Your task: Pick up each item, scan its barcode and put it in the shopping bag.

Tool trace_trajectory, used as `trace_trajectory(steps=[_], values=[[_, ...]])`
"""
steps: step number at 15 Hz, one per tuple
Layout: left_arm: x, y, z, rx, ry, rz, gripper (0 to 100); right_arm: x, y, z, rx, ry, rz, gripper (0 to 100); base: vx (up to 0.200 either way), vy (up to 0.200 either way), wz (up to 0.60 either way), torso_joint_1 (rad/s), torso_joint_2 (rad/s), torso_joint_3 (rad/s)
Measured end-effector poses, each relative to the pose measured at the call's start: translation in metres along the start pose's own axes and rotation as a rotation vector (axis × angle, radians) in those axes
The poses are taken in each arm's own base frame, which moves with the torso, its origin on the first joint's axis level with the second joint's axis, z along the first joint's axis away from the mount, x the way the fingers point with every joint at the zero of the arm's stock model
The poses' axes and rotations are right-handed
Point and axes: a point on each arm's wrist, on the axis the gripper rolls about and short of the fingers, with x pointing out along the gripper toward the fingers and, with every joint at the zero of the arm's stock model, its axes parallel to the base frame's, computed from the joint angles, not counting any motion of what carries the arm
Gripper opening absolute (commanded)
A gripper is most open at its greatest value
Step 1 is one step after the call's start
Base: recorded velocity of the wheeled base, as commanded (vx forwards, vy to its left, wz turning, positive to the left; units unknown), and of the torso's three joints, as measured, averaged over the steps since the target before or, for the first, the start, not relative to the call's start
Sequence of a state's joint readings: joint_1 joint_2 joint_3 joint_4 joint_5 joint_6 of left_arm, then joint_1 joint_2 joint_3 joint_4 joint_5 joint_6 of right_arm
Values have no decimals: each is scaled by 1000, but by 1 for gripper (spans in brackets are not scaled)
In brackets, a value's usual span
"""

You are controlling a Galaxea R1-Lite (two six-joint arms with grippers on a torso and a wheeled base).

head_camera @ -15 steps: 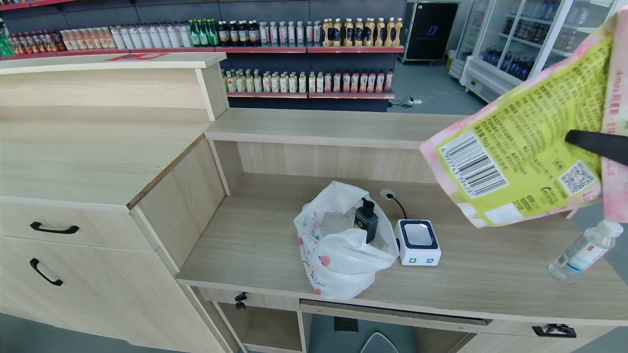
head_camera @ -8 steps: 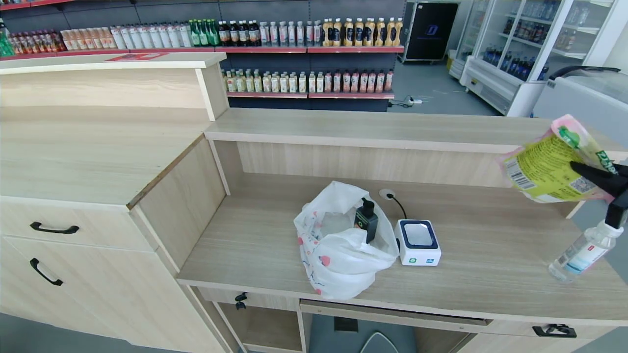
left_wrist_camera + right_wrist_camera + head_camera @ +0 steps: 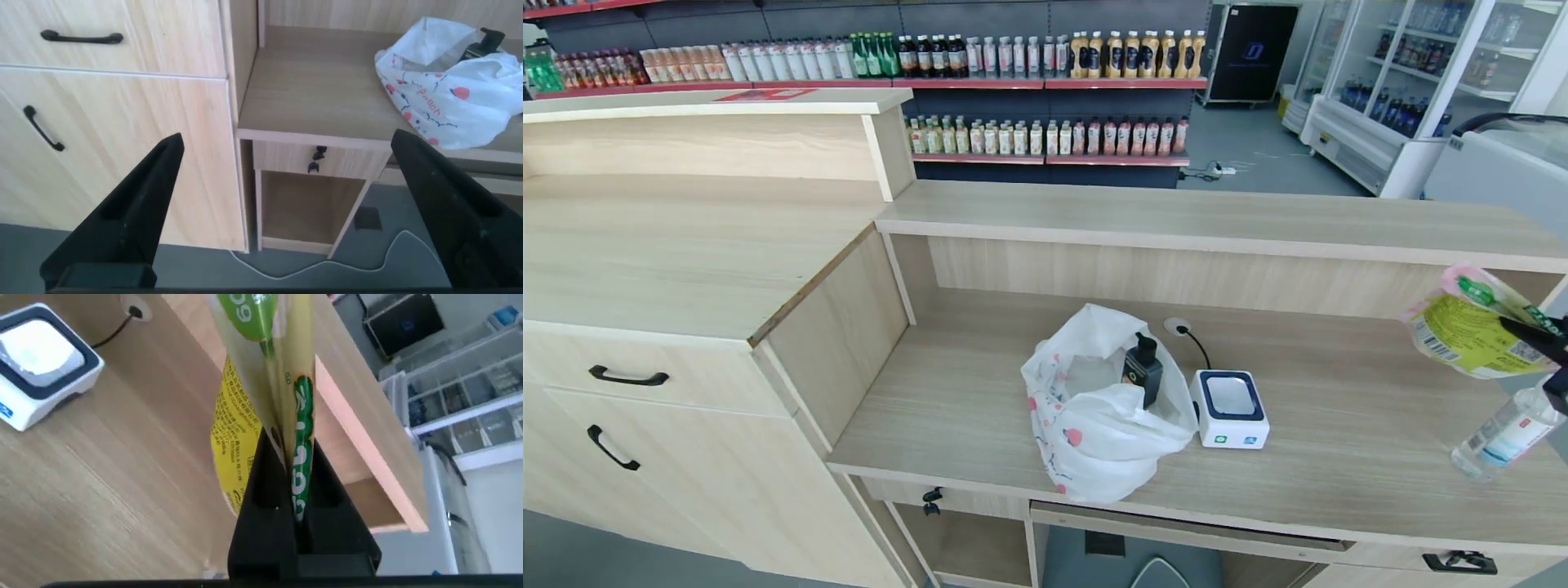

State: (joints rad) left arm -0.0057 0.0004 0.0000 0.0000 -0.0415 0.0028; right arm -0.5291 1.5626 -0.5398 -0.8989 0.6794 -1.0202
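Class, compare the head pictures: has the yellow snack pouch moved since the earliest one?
Yes. The snack pouch, held in the right tool, has dropped away from the camera and down toward the clear bottle at the right end of the counter.

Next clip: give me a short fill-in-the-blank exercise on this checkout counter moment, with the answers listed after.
1. The yellow-green and pink snack pouch is clamped by the gripper of the robot's ____ arm.
2. The black pump bottle stands ____ the white printed plastic shopping bag.
3. The white box scanner sits on the wooden counter, on the robot's ____ of the bag.
4. The left gripper has its jaws ____.

Missing words: right; inside; right; open.
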Motion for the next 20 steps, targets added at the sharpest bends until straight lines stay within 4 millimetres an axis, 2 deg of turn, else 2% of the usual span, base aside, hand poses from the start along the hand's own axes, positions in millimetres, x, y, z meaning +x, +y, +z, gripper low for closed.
trace_trajectory(steps=[5, 9, 20], values=[[0, 0, 0, 0, 1, 0, 100, 34, 4, -1, -110, -61, 62, 0, 0, 0, 0, 0, 0, 0], [0, 0, 0, 0, 0, 0, 100, 54, 17, -7, -239, -90, 120, 0, 0, 0, 0, 0, 0, 0], [0, 0, 0, 0, 0, 0, 100, 75, 39, -19, -347, -137, 138, 0, 0, 0, 0, 0, 0, 0]])
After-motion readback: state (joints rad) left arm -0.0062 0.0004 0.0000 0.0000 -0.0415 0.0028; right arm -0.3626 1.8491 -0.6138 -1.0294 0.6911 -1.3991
